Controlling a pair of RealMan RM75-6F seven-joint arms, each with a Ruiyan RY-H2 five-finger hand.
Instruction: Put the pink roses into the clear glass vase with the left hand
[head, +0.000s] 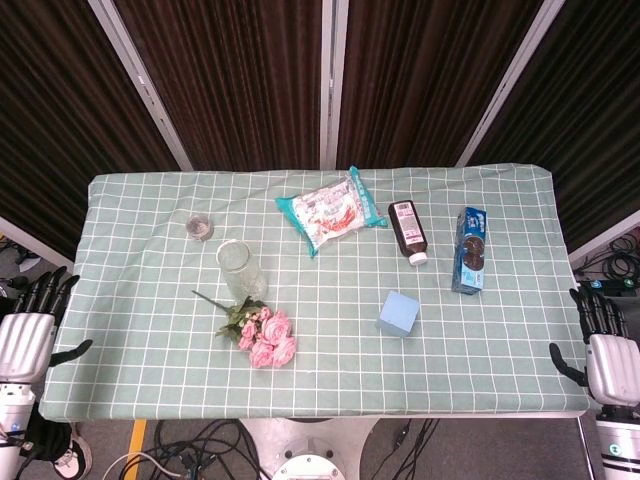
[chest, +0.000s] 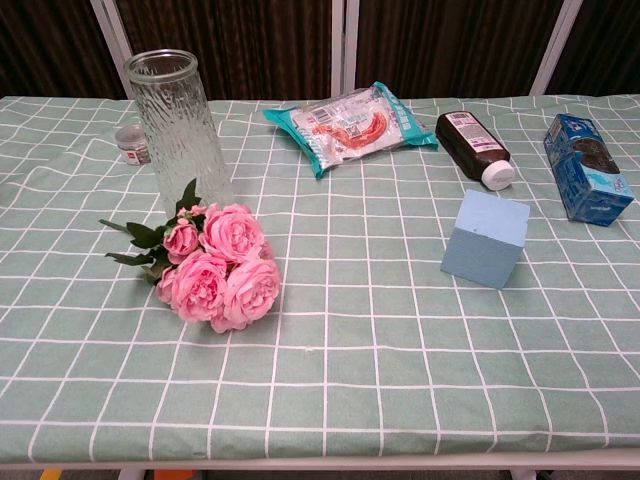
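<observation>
A bunch of pink roses (head: 267, 338) (chest: 218, 266) lies on the checked green tablecloth, blooms toward the front edge, leaves and stem pointing back left. Just behind it stands the clear ribbed glass vase (head: 240, 270) (chest: 180, 128), upright and with nothing inside. My left hand (head: 32, 325) hangs off the table's left edge, fingers apart, holding nothing. My right hand (head: 605, 345) hangs off the right edge, fingers apart as well. Neither hand shows in the chest view.
A small glass jar (head: 201, 227) (chest: 131, 144) sits behind the vase. A snack bag (head: 331, 209) (chest: 349, 124), a brown bottle (head: 409, 231) (chest: 475, 148), a blue carton (head: 470, 250) (chest: 587, 167) and a light blue cube (head: 398, 313) (chest: 485, 239) lie to the right.
</observation>
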